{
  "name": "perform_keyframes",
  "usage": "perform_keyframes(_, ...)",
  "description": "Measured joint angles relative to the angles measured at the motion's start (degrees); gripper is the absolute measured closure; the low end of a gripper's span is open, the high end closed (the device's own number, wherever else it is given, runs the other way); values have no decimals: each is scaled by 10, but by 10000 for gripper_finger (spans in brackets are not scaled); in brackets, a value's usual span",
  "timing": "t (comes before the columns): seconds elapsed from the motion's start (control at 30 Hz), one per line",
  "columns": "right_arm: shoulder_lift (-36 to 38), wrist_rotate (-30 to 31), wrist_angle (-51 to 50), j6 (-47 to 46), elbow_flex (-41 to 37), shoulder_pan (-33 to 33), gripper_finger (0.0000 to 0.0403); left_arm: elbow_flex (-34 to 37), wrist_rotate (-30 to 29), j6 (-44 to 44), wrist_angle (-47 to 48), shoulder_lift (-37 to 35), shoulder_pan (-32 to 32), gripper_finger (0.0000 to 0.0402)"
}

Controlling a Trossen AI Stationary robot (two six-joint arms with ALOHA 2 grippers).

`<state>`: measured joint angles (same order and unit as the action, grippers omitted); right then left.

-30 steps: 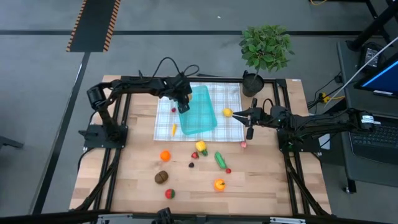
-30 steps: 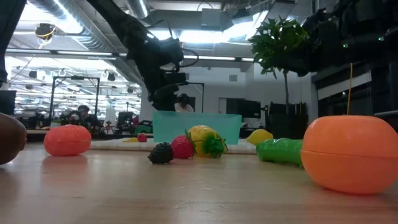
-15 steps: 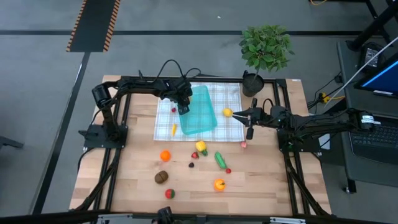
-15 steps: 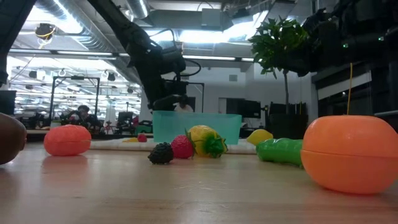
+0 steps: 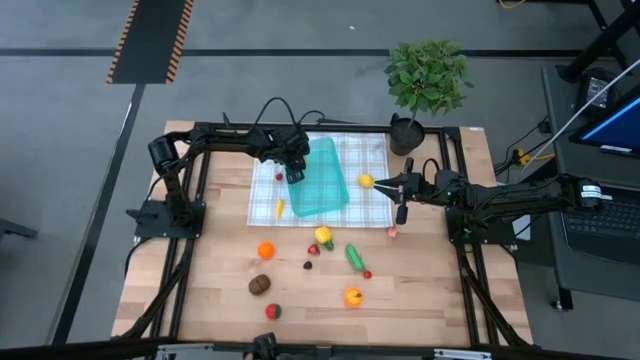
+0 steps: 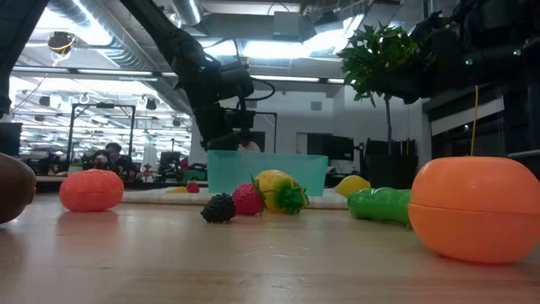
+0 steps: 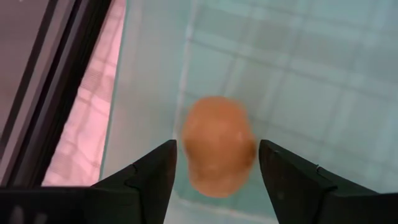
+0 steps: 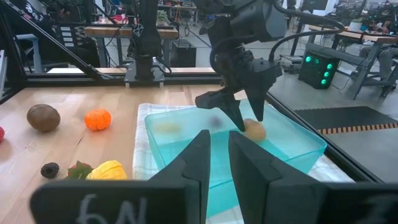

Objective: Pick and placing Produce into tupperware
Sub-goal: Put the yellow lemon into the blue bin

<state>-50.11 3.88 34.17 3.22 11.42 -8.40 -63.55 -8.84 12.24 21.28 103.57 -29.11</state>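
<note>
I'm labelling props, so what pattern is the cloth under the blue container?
The cloth is white with a green check, clearest in the high view, under the container.

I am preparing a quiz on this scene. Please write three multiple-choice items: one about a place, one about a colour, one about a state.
1. Where is the left tool?
A. over the tupperware
B. beside the potted plant
C. at the table's near edge

2. What colour is the tupperware?
A. red
B. translucent teal
C. black

3. How do the left tool's fingers stand around the tan potato?
A. clamped tight on it
B. open, a gap on each side
C. far away from it

Answers:
1 A: the high view shows that tool above the container's far end.
2 B: both the high and low views show teal walls.
3 B: the left wrist view shows teal floor between each finger and the potato.

The right tool waits shut over the checked cloth.
</note>
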Motion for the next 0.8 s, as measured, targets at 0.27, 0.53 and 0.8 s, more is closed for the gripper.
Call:
perform_keyframes(0.27, 0, 0, 0, 2, 0, 0, 341, 1, 1, -1, 1, -34, 5, 179)
perform_keyframes(0.53, 0, 0, 0, -2, 0, 0, 341, 1, 44, 4, -2, -146, 28, 185)
perform_keyframes(0.8, 0, 0, -3, -2, 0, 0, 341, 104, 83, -2, -90, -248, 48, 182)
